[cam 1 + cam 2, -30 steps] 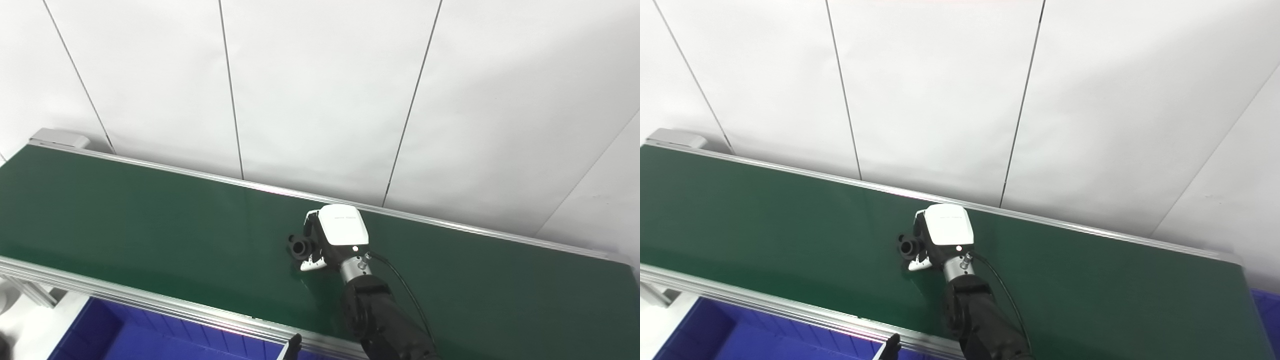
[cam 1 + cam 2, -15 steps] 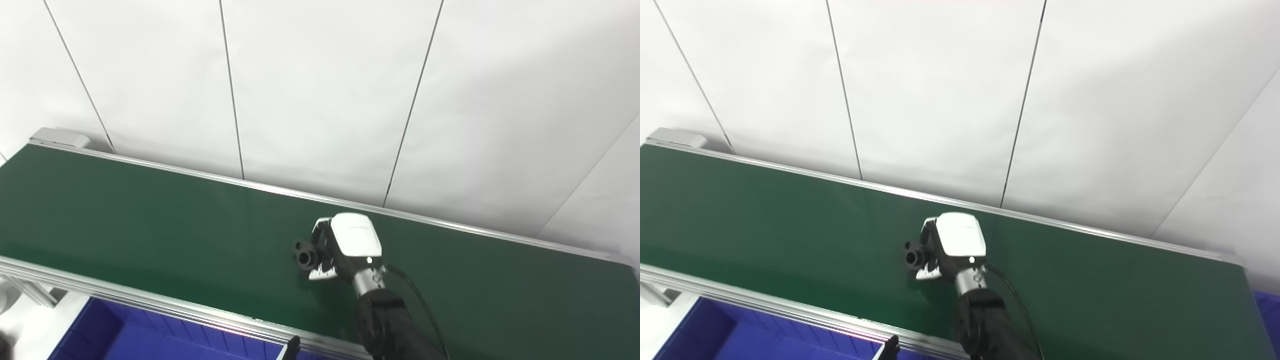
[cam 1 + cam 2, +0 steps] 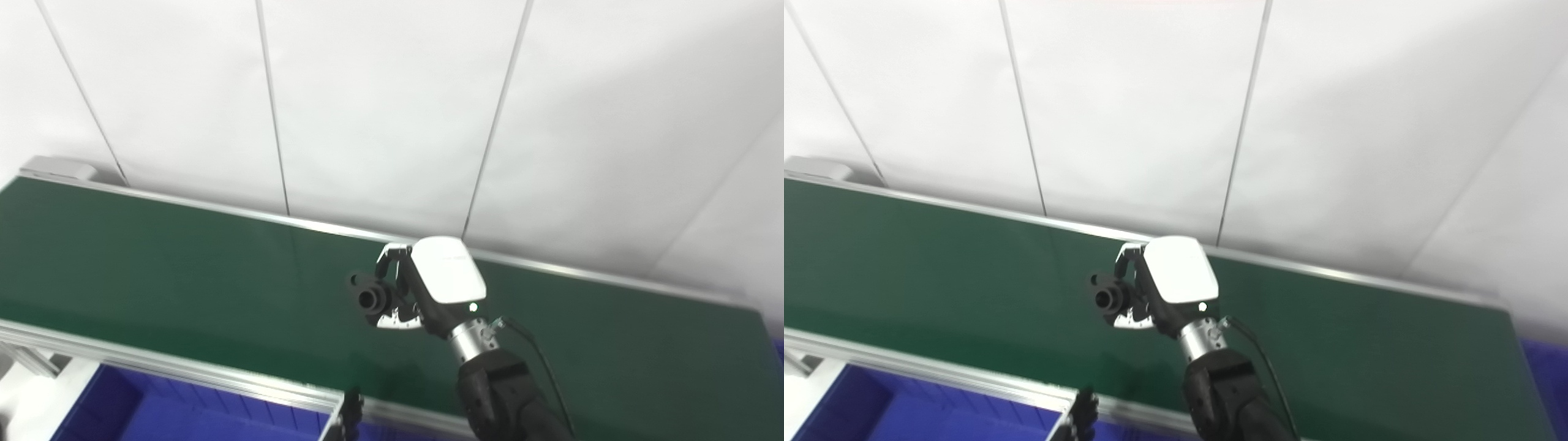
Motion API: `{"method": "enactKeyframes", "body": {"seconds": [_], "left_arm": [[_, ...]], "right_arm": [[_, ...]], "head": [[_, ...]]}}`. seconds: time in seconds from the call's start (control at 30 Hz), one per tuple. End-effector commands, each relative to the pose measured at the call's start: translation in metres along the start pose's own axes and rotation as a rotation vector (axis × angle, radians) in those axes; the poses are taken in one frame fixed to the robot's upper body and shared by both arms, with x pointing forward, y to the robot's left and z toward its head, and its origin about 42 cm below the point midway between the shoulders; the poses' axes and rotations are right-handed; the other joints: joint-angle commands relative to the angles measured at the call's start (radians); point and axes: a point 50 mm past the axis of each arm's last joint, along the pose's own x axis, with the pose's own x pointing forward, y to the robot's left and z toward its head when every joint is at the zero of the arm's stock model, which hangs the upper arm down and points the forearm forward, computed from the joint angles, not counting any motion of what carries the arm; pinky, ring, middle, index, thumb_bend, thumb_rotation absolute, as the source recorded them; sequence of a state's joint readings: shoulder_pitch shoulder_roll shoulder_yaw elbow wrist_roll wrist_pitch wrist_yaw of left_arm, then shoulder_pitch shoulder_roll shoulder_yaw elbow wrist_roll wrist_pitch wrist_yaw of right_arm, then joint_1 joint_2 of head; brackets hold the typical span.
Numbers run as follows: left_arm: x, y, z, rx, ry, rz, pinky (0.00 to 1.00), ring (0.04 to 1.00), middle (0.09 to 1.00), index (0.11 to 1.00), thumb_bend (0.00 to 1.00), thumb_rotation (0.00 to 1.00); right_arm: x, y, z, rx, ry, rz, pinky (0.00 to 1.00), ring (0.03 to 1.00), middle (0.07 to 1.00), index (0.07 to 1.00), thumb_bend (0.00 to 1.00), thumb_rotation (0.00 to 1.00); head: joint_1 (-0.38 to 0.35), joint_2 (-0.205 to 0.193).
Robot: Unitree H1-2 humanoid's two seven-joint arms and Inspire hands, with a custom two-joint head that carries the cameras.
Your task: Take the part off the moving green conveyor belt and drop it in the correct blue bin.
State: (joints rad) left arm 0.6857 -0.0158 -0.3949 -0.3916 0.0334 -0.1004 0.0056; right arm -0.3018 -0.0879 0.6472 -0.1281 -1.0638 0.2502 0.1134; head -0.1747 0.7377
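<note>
- Right hand [image 3: 429, 288]: above the middle of the green conveyor belt [image 3: 153, 275], nearer its far edge, white back plate turned up, black forearm entering from the bottom edge.
- Fingers [image 3: 392, 260]: curled narrow around the black part [image 3: 369, 297], thumb under it, holding it.
- Black part: short and tubular with a round opening facing the camera, sticking out of the hand's left side; contact with the belt below cannot be told.
- Green conveyor belt: running from the left edge to the right edge, silver rails along near and far edges, white panelled wall [image 3: 380, 110] behind.
- Blue bin [image 3: 153, 416]: below the belt's near edge at bottom left, interior only partly seen; a sliver of another blue bin [image 3: 1543, 380] past the belt's right end.
- Left hand [image 3: 1082, 416]: dark fingertips only, at the bottom edge just below the near rail; spread of fingers cannot be told.
</note>
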Motion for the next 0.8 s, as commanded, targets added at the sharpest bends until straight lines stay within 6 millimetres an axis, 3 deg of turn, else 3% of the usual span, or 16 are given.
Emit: {"method": "enactKeyframes", "body": {"seconds": [0.0, 0.13, 0.53, 0.77], "left_arm": [[0.000, 0.003, 0.014, -0.024, -0.051, -0.012, 1.00, 1.000, 1.000, 1.000, 0.57, 1.00], [-0.001, 0.013, 0.020, -0.031, -0.062, -0.012, 1.00, 1.000, 1.000, 1.000, 0.54, 1.00], [-0.008, 0.036, 0.051, 0.007, -0.031, -0.012, 1.00, 1.000, 1.000, 1.000, 0.57, 1.00], [-0.010, 0.042, 0.059, 0.026, -0.030, 0.002, 1.00, 1.000, 1.000, 1.000, 0.57, 1.00]], "right_arm": [[-0.010, -0.016, 0.009, -0.009, -0.004, -0.041, 0.12, 0.178, 0.275, 0.489, 0.51, 0.13], [-0.040, -0.020, 0.013, -0.005, 0.008, -0.032, 0.12, 0.178, 0.276, 0.488, 0.51, 0.13], [-0.131, -0.042, 0.028, 0.008, 0.130, 0.018, 0.13, 0.196, 0.312, 0.488, 0.51, 0.13], [-0.166, -0.038, 0.040, 0.000, 0.203, 0.047, 0.11, 0.183, 0.307, 0.487, 0.51, 0.12]], "head": [[-0.010, 0.008], [-0.061, 0.038], [-0.210, 0.146], [-0.239, 0.179]]}}
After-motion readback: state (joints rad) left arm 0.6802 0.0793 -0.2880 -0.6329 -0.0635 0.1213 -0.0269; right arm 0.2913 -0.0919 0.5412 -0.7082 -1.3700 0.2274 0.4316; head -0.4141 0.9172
